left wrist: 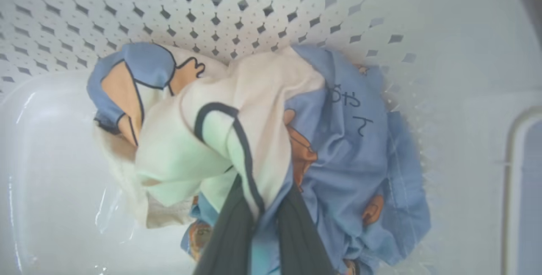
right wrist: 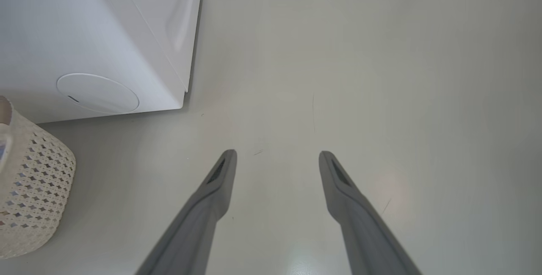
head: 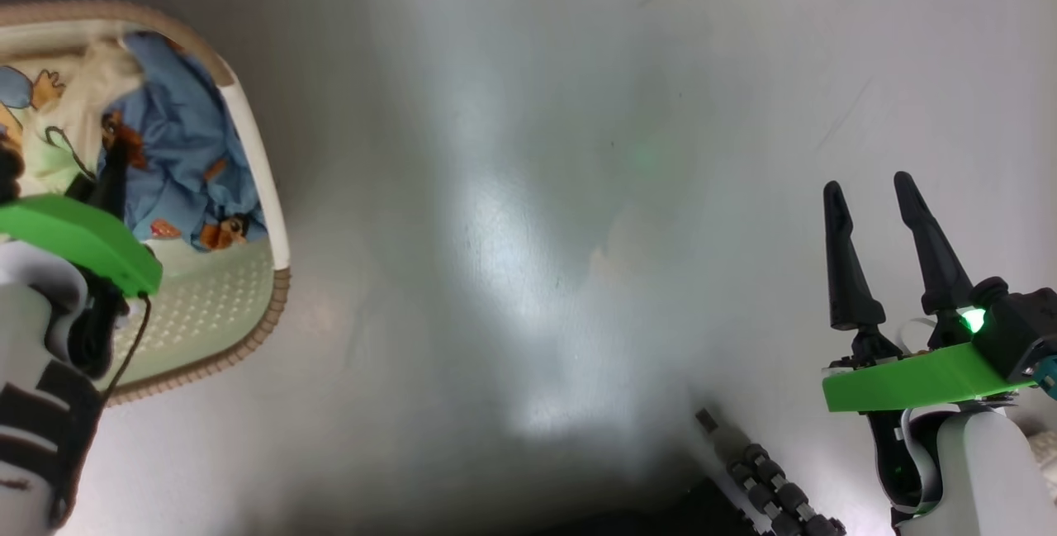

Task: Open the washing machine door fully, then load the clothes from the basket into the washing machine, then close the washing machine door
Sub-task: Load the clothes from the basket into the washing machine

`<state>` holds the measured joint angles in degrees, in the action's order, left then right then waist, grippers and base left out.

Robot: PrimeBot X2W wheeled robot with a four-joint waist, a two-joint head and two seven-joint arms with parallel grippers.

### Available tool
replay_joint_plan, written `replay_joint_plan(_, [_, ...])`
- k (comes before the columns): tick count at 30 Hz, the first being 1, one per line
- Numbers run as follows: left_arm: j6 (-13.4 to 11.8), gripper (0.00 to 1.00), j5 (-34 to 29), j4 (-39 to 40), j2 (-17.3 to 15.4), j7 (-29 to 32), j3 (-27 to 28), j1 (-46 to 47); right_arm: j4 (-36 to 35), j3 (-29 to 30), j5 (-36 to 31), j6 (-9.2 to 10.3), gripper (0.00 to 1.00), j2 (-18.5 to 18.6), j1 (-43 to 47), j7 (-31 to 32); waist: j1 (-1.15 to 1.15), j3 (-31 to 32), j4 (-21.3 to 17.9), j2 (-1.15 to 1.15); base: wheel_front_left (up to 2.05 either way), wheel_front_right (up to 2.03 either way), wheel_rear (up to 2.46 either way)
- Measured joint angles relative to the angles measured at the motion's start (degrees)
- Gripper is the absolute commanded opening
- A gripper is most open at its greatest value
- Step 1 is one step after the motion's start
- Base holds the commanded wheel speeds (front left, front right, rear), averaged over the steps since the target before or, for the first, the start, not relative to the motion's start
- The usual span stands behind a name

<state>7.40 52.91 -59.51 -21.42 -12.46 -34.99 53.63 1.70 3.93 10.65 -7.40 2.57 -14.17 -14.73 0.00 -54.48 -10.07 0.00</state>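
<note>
- The basket is cream-white, with lots of little holes in its sides and a brown woven rim. It stands upright, near a bottom corner of the washing machine.
- The clothes lie in a crumpled heap inside the basket, against a holey wall. They are light blue with orange-brown cartoon faces. A cream-white piece lies on top.
- The washing machine is a big white box with a round cap low down.
</note>
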Motion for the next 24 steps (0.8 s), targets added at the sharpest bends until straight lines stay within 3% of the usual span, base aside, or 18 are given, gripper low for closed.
replay_joint_plan(7, [0.0, 0.00, 0.4, 2.2, -0.7, -1.8, 0.4, -4.5, 0.5, 0.5, -1.2, 0.00, 1.00, 0.0, 0.0, 0.0, 0.00, 3.9, 1.0, 0.00, 0.00, 0.00, 0.00])
replay_joint_plan(16, [0.0, 0.00, -8.9, 13.2, 0.1, -1.9, 14.7, -12.7, 1.6, 1.0, -3.4, 0.00, 1.00, 0.0, 0.1, 0.0, 0.00, 9.8, 3.1, 0.00, 0.00, 0.00, 0.00])
replay_joint_plan(24, [0.0, 0.00, -18.7, 23.6, 4.6, -1.9, 26.9, -23.6, 3.2, 1.4, -4.0, 0.00, 1.00, 0.0, 1.8, 0.0, 0.00, 16.4, 4.5, 0.00, 0.00, 0.00, 0.00])
